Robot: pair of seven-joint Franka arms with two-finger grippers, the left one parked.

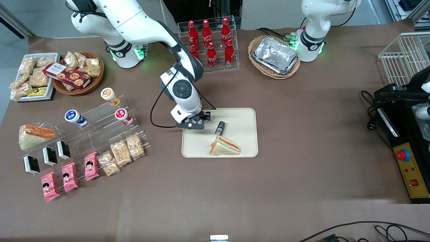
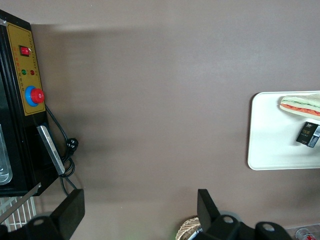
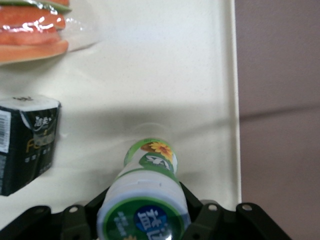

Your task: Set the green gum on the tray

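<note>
Brown table [image 1: 302,134] under everything, cream tray [image 1: 242,116] at its middle, wrapped sandwich [image 1: 224,147] on the tray's nearer part, small black pack [image 1: 219,128] beside the gripper [image 1: 201,123], gripper clamped on the green gum [image 3: 145,200] above the tray's bare corner.

Right arm reaching low, pincer [image 1: 196,125] closed, holding

The green gum [image 3: 147,195] is a glossy plastic bottle with a smooth printed label, clamped between the matt black fingers of the gripper [image 3: 145,220]. The tray [image 3: 200,75] looks like smooth, matt cream plastic. Clear, shiny film wraps the sandwich [image 3: 32,30]. The table [image 1: 302,134] has a matt brown covering.
</note>
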